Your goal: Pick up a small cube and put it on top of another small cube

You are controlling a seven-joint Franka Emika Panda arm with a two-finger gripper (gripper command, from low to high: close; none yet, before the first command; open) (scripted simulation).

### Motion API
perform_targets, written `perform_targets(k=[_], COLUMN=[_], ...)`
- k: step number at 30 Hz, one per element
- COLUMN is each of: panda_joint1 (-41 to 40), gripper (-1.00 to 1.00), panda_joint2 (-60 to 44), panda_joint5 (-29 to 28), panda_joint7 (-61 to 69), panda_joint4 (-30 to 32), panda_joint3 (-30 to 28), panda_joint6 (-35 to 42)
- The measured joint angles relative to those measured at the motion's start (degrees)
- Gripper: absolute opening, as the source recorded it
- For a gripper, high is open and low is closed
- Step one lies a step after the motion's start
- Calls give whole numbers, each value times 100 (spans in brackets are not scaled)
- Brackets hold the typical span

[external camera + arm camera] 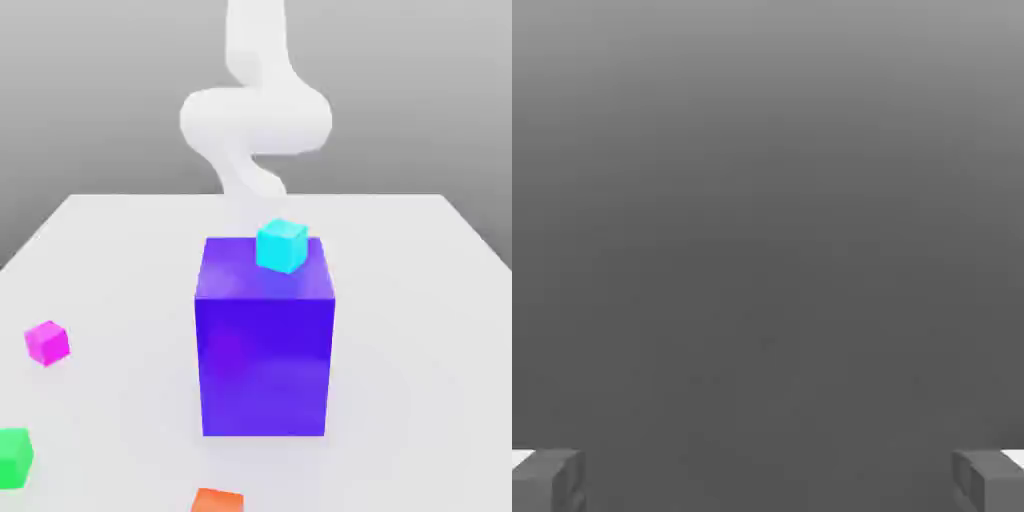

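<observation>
My gripper (768,480) stood with its fingers (547,480) spread wide apart and nothing between them; the hand view looked out on bare grey. In the exterior view my arm (255,120) curled up behind the blue block (265,350), well away from both cubes I was meant to handle.

The pink cube (47,342) sat on the table (420,330) towards the exterior view's left, apart from the block. The green cube (14,457) lay nearer the camera on that same side, cut by the frame's edge, close to the pink one but not touching it. A cyan cube (281,245) rested on top of the block, and an orange cube (217,500) showed at the bottom edge.

As I judged it, none of the task was done. I had not yet reached for the pink cube, so everything was left: get over to it, come down, close on it, lift, carry it across and set it squarely on the green one.
</observation>
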State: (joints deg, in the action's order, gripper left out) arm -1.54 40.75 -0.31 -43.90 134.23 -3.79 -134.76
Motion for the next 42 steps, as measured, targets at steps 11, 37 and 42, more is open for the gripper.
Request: perform_targets(k=[11, 37, 42], panda_joint1=[-777, -3636, -2966], gripper=[0, -100, -100], panda_joint2=[-2267, -6151, -5552], panda_joint5=[147, 3309, 2417], panda_joint7=[1083, 4442, 3757], panda_joint4=[1099, 1790, 1979], panda_joint3=[-1811, -1037, -1900], panda_joint6=[-1350, -3606, -3203])
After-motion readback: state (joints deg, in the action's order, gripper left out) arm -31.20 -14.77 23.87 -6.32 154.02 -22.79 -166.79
